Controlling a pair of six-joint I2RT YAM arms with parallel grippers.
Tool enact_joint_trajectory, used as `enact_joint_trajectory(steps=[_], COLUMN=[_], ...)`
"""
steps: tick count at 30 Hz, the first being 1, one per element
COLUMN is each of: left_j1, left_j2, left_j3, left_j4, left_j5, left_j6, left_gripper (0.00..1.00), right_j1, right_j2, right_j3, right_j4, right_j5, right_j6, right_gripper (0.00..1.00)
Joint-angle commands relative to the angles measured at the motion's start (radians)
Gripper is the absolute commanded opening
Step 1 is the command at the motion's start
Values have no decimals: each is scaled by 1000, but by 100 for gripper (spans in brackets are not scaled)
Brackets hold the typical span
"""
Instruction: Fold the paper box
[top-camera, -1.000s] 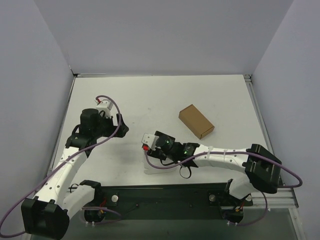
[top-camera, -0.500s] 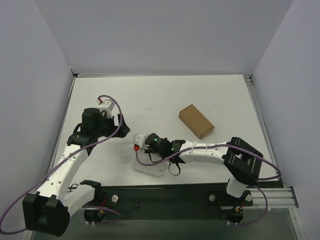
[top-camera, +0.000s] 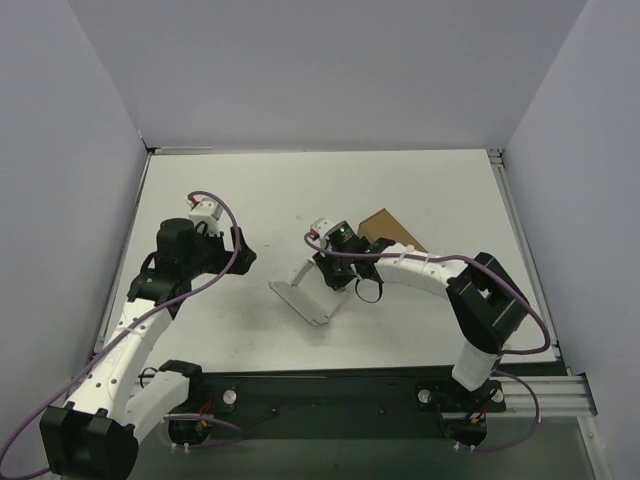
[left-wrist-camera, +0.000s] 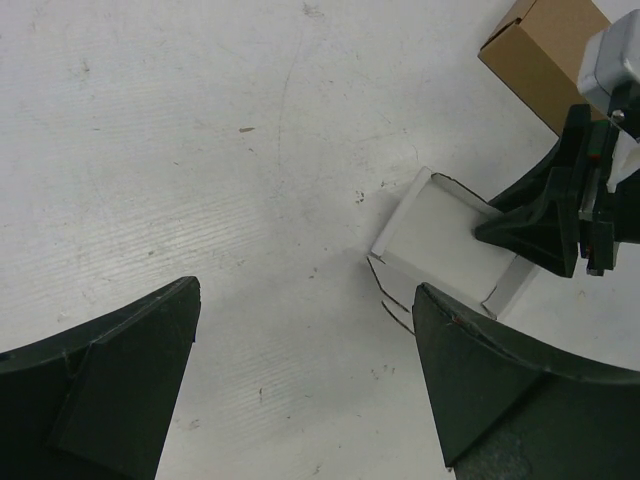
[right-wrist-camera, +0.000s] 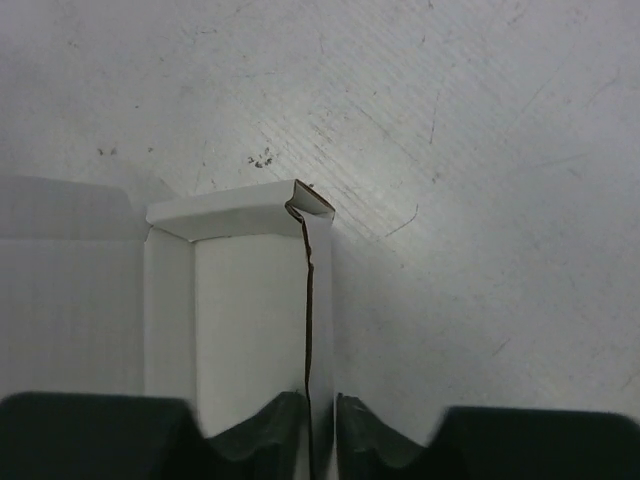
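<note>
near the middle of the table (top-camera: 430, 190), my right gripper (right-wrist-camera: 320, 425) pinches a raised wall of the paper box (top-camera: 312, 292), only half formed with flaps left to fold, while my left gripper (left-wrist-camera: 305, 295) hangs spread wide.

place: robot lab cell | evidence: white table (top-camera: 420, 190), plain walls (top-camera: 320, 70), aluminium rail (top-camera: 545, 398)

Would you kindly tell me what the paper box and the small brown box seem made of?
The paper box looks like thin matte white card: its cut edge shows a brown core and its panels fold at creases. The brown box appears plain kraft cardboard, matte and unprinted; whether corrugated, I cannot tell.
</note>
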Motion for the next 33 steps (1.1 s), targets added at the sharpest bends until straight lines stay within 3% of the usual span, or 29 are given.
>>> enact_joint_trajectory(steps=[1, 3, 6, 10, 19, 23, 26, 29, 33], left_j1=[6, 5, 5, 5, 5, -30, -69, -159, -225], left_j2=[-2, -4, -10, -51, -189, -199, -133, 13, 323], left_j3=[14, 13, 13, 10, -246, -401, -461, -426, -330], left_j4=[41, 40, 38, 26, 61, 234, 370, 493, 601], left_j5=[-2, 0, -12, -69, 21, 95, 83, 32, 0], left_j6=[8, 8, 11, -12, -333, -466, -519, -527, -477], left_gripper=[97, 97, 97, 97, 97, 91, 90, 90, 90], right_j1=[-33, -74, -117, -169, -192, -191, -188, -163, -105], right_j2=[29, 17, -33, -116, -192, -182, -172, -159, -170], right_j3=[-35, -62, -105, -142, -203, -249, -281, -291, -301], right_j4=[-32, 5, 60, 81, 87, 145, 194, 200, 194], right_j5=[-111, -156, -210, -217, -95, -34, -9, 0, 33], right_j6=[207, 263, 316, 369, 442, 478, 509, 524, 538], right_gripper=[37, 53, 58, 59, 58, 57, 56, 56, 56])
